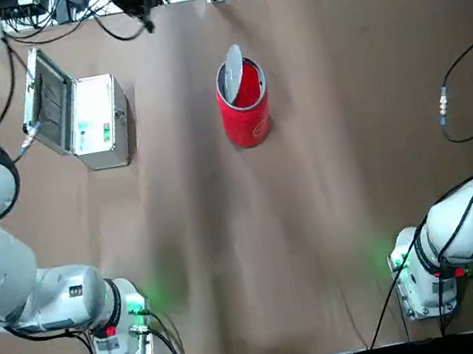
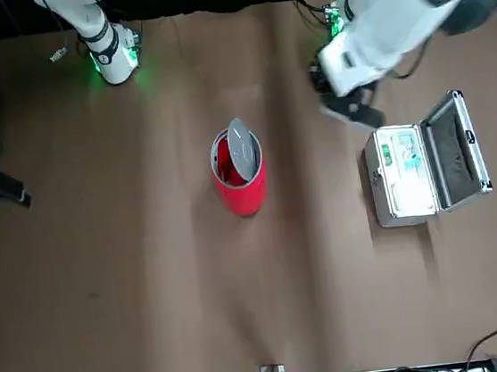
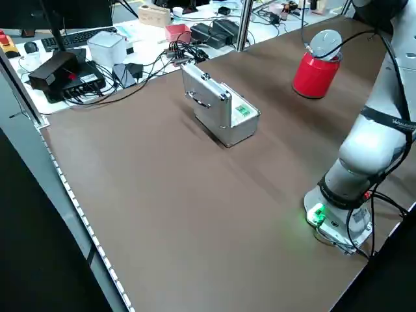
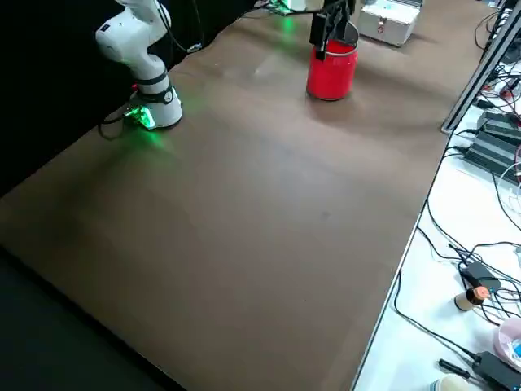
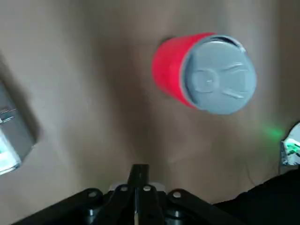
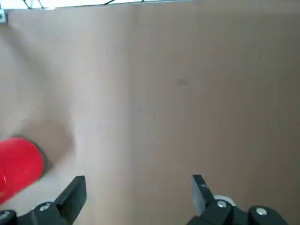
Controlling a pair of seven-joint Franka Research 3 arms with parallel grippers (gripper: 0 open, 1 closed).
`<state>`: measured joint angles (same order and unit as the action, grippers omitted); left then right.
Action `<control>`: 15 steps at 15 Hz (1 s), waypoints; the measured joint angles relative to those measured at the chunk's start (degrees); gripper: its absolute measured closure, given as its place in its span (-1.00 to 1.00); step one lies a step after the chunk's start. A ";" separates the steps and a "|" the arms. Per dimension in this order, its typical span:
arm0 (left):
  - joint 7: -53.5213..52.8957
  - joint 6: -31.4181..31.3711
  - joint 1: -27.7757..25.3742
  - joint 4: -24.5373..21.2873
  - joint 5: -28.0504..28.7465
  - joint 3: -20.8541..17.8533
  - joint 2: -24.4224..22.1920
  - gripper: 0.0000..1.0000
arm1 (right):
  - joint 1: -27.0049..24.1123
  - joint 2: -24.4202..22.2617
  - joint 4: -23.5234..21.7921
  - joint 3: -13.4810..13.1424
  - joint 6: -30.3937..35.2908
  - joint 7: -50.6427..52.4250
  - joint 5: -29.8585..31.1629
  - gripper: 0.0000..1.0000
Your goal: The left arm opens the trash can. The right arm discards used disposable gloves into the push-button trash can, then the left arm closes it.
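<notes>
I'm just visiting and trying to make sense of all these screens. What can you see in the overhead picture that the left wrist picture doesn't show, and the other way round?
Only the overhead view shows the trash can's lid tipped up, its red inside exposed, the whole silver box with its hinged lid raised, and both arm bases. Only the left wrist view shows the left gripper up close, fingers together, and the lid's face. Both show the red can and the brown table.

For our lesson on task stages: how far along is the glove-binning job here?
Done: the lid stands open. In hand: nothing; no gloves show on the table or in the open right claw, so they may be binned. Left: the shut left claw must close the lid.
</notes>
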<state>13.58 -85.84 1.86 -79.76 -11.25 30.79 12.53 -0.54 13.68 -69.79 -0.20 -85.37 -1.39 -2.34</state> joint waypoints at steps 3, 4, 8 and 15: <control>1.79 -4.73 4.41 -0.05 0.00 0.38 2.96 0.98 | -0.01 -3.13 -3.52 -0.06 -0.18 1.93 0.08 -0.99; 2.64 -7.62 5.67 -0.29 0.00 0.40 4.55 0.98 | -0.02 -5.79 -8.74 -0.13 -3.20 2.05 0.15 -0.99; 5.87 -15.71 8.40 -2.88 1.04 0.41 7.35 0.98 | -0.35 -9.83 -15.65 -0.55 -6.16 -0.74 0.23 -0.99; 12.52 -23.02 14.31 -4.18 5.84 0.41 10.57 0.98 | -0.36 -10.58 -16.74 -0.56 -6.08 -1.52 0.25 -0.99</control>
<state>26.09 -108.86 16.17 -83.93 -5.41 31.20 23.10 -0.90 3.10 -86.53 -0.76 -91.45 -2.90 -2.09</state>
